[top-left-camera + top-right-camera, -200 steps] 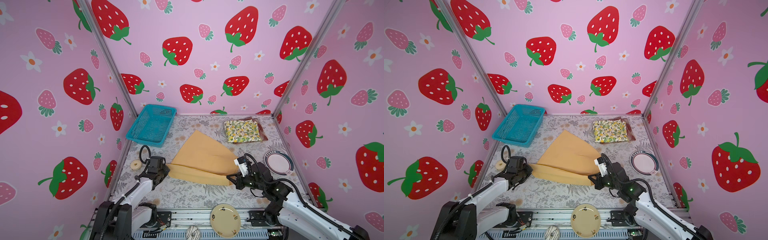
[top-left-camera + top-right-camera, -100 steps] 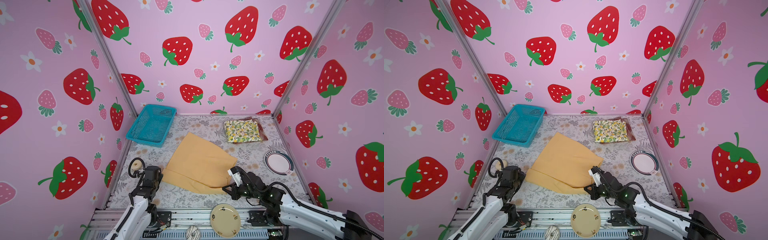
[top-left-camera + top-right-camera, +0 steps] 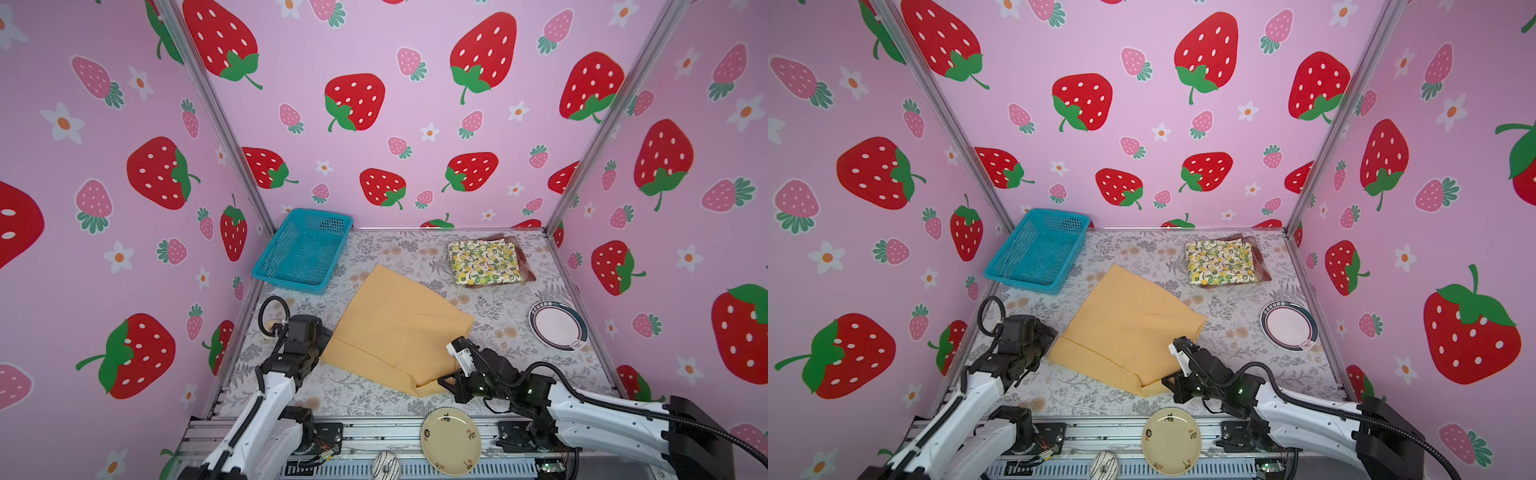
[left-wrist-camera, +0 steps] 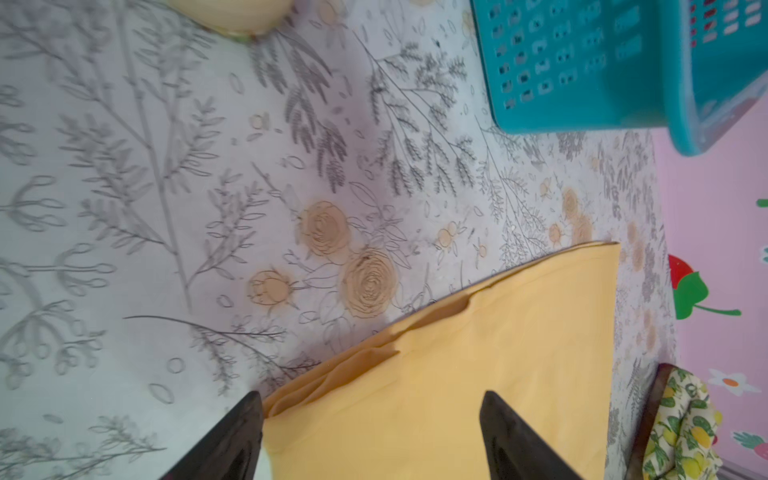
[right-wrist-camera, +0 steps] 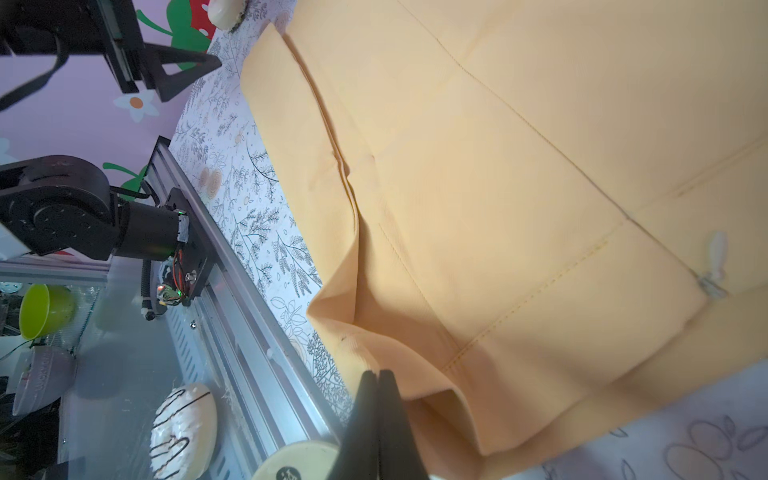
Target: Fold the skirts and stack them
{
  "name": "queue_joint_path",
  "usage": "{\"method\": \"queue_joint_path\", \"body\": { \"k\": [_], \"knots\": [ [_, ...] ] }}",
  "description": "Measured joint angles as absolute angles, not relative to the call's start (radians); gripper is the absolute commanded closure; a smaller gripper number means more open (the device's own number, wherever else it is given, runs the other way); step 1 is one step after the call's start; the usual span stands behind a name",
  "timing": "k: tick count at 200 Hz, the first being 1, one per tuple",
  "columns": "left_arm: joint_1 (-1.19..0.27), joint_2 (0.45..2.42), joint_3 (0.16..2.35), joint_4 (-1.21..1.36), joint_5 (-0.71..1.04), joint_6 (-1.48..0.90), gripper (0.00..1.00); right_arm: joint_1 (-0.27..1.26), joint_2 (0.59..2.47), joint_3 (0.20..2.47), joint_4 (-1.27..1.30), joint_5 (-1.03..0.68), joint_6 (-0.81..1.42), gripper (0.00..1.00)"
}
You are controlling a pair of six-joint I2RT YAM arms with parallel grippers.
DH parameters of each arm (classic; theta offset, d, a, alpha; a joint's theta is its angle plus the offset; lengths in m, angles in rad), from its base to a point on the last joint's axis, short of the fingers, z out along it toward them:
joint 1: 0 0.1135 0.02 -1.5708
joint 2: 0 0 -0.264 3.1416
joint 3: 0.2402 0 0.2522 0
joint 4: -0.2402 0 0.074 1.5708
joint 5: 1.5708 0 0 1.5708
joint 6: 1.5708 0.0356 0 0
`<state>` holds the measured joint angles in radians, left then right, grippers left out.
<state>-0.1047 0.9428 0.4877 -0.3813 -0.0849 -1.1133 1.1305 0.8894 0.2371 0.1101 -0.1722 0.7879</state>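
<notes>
Mustard-yellow skirt (image 3: pixel 395 328) lies folded over at the middle of the table (image 3: pixel 498 326). We see the left gripper (image 4: pixel 370 411) with jaws spread wide over its left edge, and the right gripper (image 5: pixel 378 376) pinching its near right corner. At the far right, the lemon skirt (image 3: pixel 484 262) rests folded on the plaid skirt (image 3: pixel 527 270).

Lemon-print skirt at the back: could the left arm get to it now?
Probably yes, though a long stretch: the left arm has open jaws, and only the flat mustard-yellow skirt lies between it and the lemon-print skirt.
</notes>
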Motion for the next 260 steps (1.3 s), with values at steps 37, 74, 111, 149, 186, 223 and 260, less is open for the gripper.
{"method": "queue_joint_path", "body": {
  "k": [37, 74, 111, 149, 186, 223, 260],
  "knots": [
    [-0.115, 1.245, 0.704, -0.400, 0.010, -0.988, 0.17, 1.131, 0.865, 0.237, 0.111, -0.154, 0.788, 1.00],
    [-0.132, 1.387, 0.773, -0.491, 0.019, -0.969, 0.24, 1.131, 0.852, 0.238, 0.111, -0.140, 0.781, 1.00],
    [-0.141, 1.444, 0.837, -0.608, 0.001, -0.997, 0.27, 1.131, 0.852, 0.238, 0.122, -0.139, 0.765, 1.00],
    [-0.166, 1.434, 0.923, -0.694, -0.046, -1.036, 0.29, 1.131, 0.851, 0.232, 0.154, -0.146, 0.757, 1.00],
    [-0.189, 1.412, 0.943, -0.751, -0.069, -1.089, 0.35, 1.131, 0.850, 0.223, 0.163, -0.150, 0.744, 1.00],
    [-0.208, 1.429, 0.934, -0.762, -0.070, -1.131, 0.39, 1.131, 0.850, 0.223, 0.184, -0.166, 0.735, 1.00],
    [-0.224, 1.489, 0.922, -0.762, -0.071, -1.160, 0.40, 1.131, 0.852, 0.221, 0.199, -0.182, 0.731, 1.00]
  ]
}}
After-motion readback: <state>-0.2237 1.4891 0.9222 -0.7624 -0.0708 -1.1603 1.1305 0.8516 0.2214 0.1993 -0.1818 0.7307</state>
